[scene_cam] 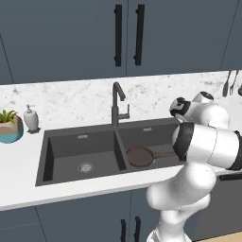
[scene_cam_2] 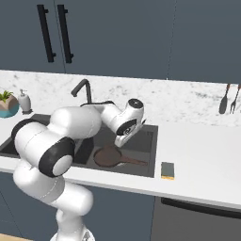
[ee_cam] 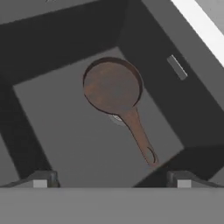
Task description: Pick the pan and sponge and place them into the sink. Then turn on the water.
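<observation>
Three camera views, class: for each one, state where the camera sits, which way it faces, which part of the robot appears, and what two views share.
Left base view: behind the arm's left, looking forward and down at the dark grey double-basin sink; white arm at lower right.
Right base view: behind the arm's right, same sink, small yellow sponge on the counter; arm at lower left.
Hand view: looking down into a basin; open gripper tips at bottom.
Shared: the round dark brown frying pan in all three.

Light is even and soft across the rendered kitchen — no glare on the marble counter [scene_cam: 71,101], only faint shading inside the sink [scene_cam: 56,153]. The hand view is dimmer and slightly soft — the pan [ee_cam: 113,86] casts almost no shadow
</observation>
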